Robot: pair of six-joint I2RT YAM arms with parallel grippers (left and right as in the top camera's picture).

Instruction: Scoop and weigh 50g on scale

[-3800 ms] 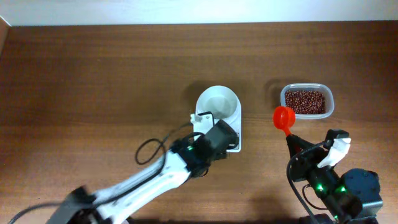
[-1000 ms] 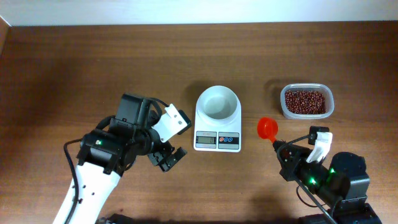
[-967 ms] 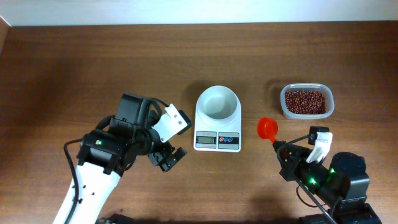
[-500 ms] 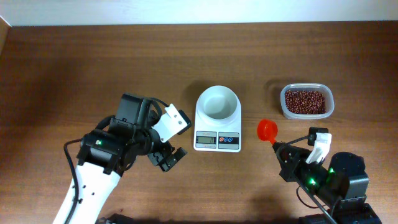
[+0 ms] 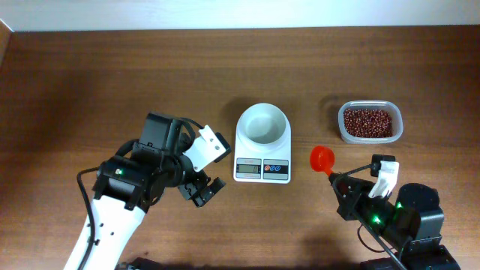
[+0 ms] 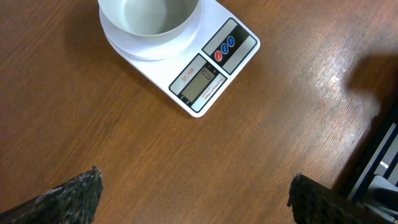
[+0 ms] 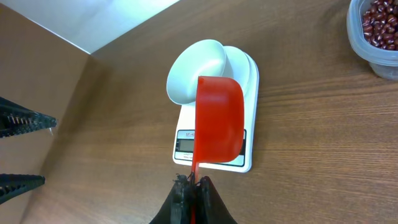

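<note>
The white scale [image 5: 262, 169] stands mid-table with its round bowl [image 5: 262, 124] empty. The dark red-brown beans [image 5: 367, 122] fill a clear tub at the right. My right gripper [image 5: 335, 178] is shut on the handle of an orange-red scoop [image 5: 322, 157], which hangs between scale and tub; no beans show in it. In the right wrist view the scoop [image 7: 217, 121] covers part of the scale [image 7: 250, 78], and the right gripper [image 7: 193, 186] pinches its handle. My left gripper [image 5: 204, 191] is open over bare wood left of the scale. Seen from the left wrist, the scale [image 6: 186, 84] lies ahead of the wide-open left gripper [image 6: 196, 199].
The clear plastic tub [image 5: 397, 129] sits near the table's right side. A pale wall edge runs along the far side of the table [image 5: 112, 75]. The left arm's body [image 5: 127, 184] fills the front left.
Since the oldest frame the left arm has drawn back from the scale to the left, and the right gripper has carried the scoop away from the tub. Over the last second, almost nothing moved.
</note>
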